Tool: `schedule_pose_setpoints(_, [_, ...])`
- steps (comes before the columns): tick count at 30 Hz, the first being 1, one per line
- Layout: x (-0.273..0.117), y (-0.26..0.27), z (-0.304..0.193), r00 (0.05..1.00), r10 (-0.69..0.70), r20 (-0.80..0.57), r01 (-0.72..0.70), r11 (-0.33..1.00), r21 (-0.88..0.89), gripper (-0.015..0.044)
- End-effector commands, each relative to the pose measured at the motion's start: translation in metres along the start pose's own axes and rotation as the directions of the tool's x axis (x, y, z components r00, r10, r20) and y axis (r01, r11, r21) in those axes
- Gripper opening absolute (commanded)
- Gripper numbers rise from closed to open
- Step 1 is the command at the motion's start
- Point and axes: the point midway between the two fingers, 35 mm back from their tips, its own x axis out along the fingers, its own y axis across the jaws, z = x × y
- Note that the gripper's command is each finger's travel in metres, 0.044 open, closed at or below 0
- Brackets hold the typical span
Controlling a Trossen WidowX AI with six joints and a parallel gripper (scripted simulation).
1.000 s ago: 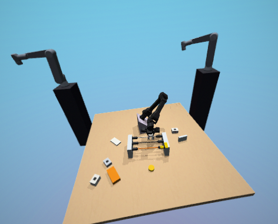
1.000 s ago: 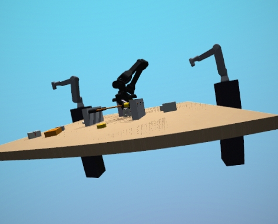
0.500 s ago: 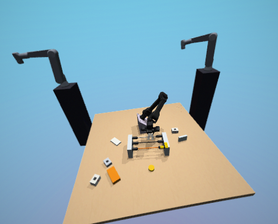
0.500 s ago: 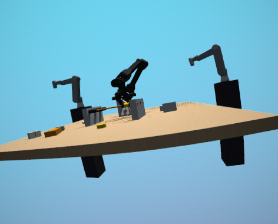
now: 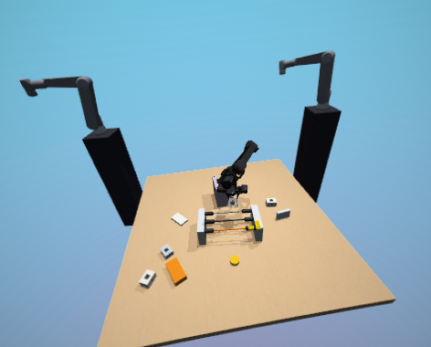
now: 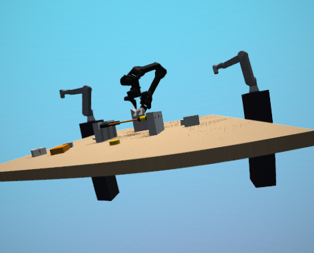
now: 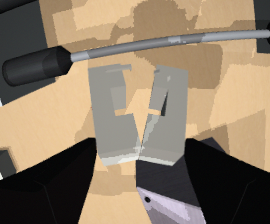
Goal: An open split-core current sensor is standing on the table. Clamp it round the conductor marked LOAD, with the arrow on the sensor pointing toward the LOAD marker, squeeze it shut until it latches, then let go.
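The arm is folded, its pincer pointing down behind the wires. The pincer is clamped on the sensor. The sensor sits between the fingertips, its halves spread apart, beside the nearest wire.

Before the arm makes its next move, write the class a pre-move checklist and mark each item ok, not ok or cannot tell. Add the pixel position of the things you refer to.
1. End effector [image 5: 232,197] [image 6: 139,108] [image 7: 140,145] shut on the sensor [image 5: 232,202] [image 6: 140,110] [image 7: 108,112]: ok.
2. Sensor halves parted at the top, so a conductor could enter: ok.
3. Sensor round a conductor: not ok; the nearest grey conductor [image 5: 226,212] [image 7: 171,41] lies outside its opening.
4. Arrow on the sensor pointing toward the LOAD marker: cannot tell; no arrow is readable.
5. Which conductor is LOAD: cannot tell; no label is legible.
6. Sensor latched: not ok; its halves stand apart in a V.
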Motion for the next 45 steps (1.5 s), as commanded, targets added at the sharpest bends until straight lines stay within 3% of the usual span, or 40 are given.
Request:
schedule_pose_setpoints(1, [-0.019,0.001,-0.002,1.0,-0.001,0.005,0.001,1.0,-0.011,0.0])
schedule_pose_setpoints(7, [-0.021,0.002,0.004,1.0,-0.002,0.006,0.002,0.998,-0.066,0.0])
schedule_pose_setpoints(22, [-0.032,0.014,0.062,1.0,-0.004,0.009,0.008,0.848,-0.531,0.0])
schedule_pose_setpoints(34, [-0.032,0.023,0.108,1.0,-0.004,0.012,0.012,0.572,-0.82,0.0])
schedule_pose_setpoints(45, [-0.027,0.03,0.148,1.0,-0.002,0.013,0.014,0.237,-0.971,0.0])
